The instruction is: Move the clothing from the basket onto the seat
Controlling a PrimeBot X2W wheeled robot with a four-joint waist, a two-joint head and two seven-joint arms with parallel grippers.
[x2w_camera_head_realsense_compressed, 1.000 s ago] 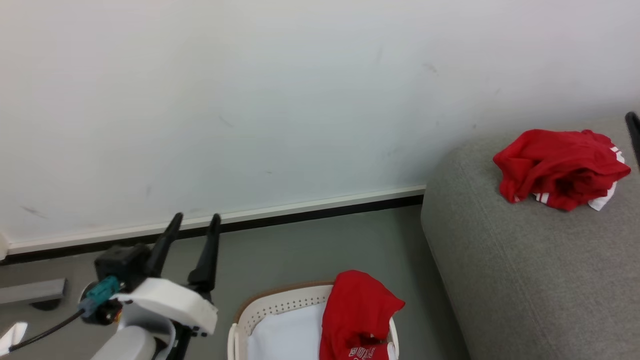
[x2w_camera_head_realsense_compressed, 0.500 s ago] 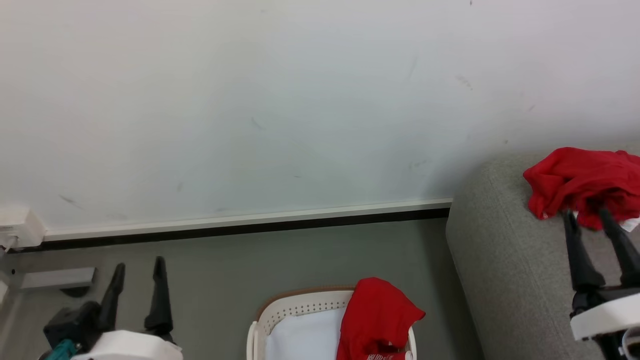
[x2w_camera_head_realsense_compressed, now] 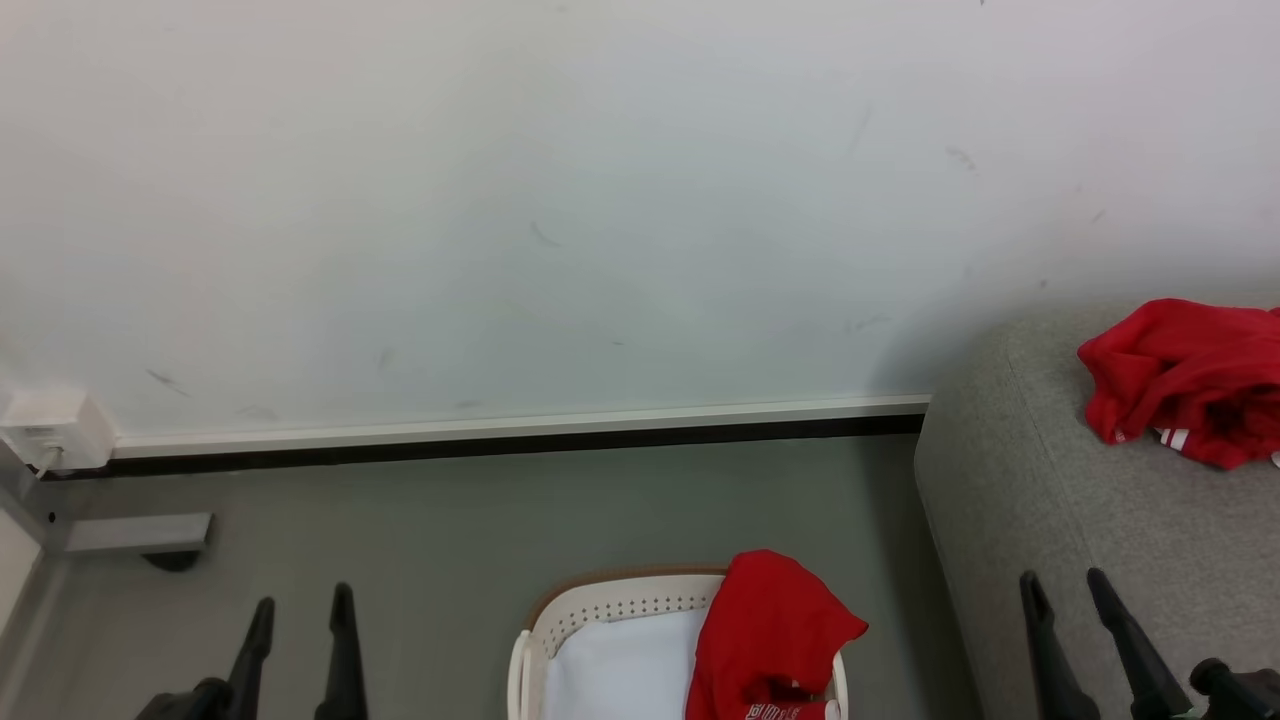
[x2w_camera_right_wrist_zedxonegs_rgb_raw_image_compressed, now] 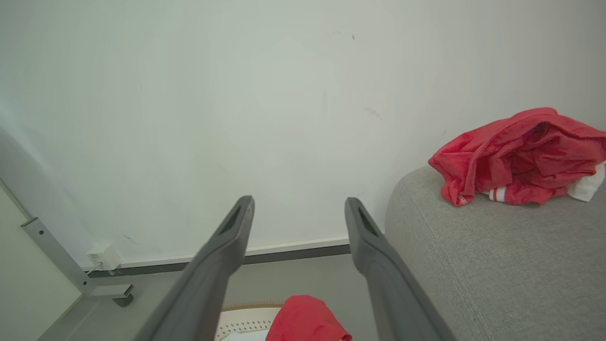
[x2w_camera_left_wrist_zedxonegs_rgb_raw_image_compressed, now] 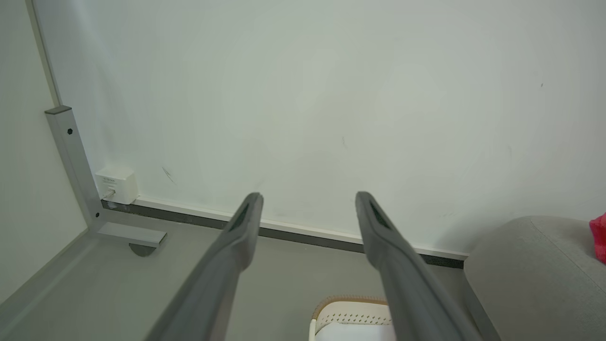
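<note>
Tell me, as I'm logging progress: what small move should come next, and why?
Probably lower the open, empty right gripper toward the bright red soft garment draped over the rim of the cream perforated plastic basket; another crumpled red garment already lies on the grey fabric seat.

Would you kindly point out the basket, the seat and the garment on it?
basket (x2w_camera_head_realsense_compressed: 600, 608), head view, perforated back wall.
seat (x2w_camera_head_realsense_compressed: 1100, 540), head view, bare grey top.
garment on the seat (x2w_camera_right_wrist_zedxonegs_rgb_raw_image_compressed: 511, 151), right wrist view, crumpled middle.

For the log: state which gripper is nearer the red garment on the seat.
Right. The right gripper sits over the seat short of the garment; the left gripper is to the left of the basket.
</note>
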